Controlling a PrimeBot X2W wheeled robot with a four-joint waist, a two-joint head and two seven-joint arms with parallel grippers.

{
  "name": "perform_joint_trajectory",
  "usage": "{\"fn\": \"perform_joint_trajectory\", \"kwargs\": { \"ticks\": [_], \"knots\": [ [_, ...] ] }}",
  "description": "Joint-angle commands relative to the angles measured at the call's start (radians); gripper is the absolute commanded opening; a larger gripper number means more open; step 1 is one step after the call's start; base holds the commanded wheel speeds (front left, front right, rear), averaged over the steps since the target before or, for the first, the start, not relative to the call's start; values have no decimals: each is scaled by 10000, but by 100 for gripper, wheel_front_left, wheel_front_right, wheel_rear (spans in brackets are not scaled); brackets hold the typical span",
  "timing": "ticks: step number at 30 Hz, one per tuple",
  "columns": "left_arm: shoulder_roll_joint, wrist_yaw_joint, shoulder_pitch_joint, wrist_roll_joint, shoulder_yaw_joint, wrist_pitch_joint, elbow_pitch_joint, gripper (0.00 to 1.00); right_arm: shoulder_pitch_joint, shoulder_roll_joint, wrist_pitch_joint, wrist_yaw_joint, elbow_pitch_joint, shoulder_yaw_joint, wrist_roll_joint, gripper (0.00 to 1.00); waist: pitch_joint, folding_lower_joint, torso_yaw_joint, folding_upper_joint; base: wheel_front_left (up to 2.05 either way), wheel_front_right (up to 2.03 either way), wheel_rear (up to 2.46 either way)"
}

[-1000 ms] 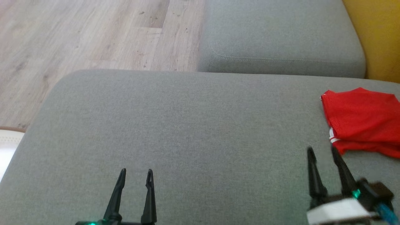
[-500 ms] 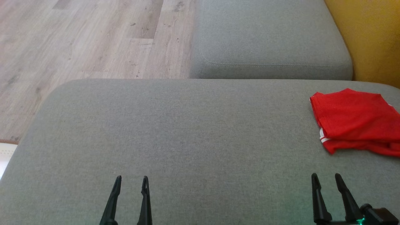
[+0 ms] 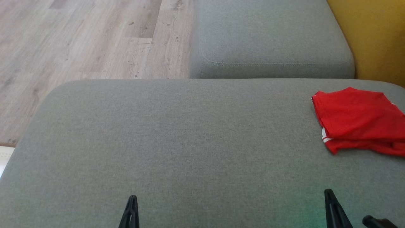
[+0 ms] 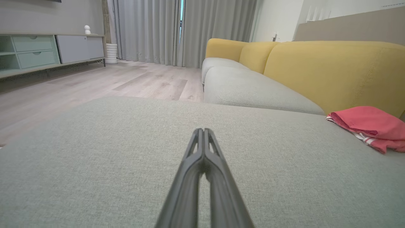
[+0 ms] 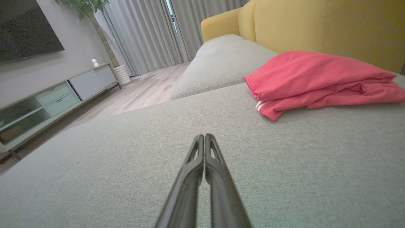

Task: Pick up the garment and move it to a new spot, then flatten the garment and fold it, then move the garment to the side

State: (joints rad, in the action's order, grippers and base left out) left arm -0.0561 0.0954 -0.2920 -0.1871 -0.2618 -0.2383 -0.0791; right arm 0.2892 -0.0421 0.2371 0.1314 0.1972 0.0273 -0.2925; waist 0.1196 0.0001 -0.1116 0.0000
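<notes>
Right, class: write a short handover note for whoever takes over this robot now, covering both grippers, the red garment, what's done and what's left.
Left gripper: shut, empty, over the grey seat cushion.
Right gripper: shut, empty, touching nothing.
Red garment: folded, lying at the cushion's right side by the yellow backrest.
Done: fold and move aside, by the look of it.
Left: likely nothing; check the fold.
</notes>
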Motion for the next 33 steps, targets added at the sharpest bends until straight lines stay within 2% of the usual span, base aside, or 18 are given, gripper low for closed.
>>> {"fn": "perform_joint_trajectory", "kwargs": {
  "ticks": [1,33],
  "knots": [
    [-43,-77,374,-296,115,38,294,0,-282,-42,-41,0,-297,-35,-292,0,-16,-1,12,0,0,0,0],
    [-220,-700,1392,-4315,821,765,-319,0,-1281,-181,-842,-2,-83,-236,-3935,0,-343,-1,311,0,0,0,0]
  ]
}}
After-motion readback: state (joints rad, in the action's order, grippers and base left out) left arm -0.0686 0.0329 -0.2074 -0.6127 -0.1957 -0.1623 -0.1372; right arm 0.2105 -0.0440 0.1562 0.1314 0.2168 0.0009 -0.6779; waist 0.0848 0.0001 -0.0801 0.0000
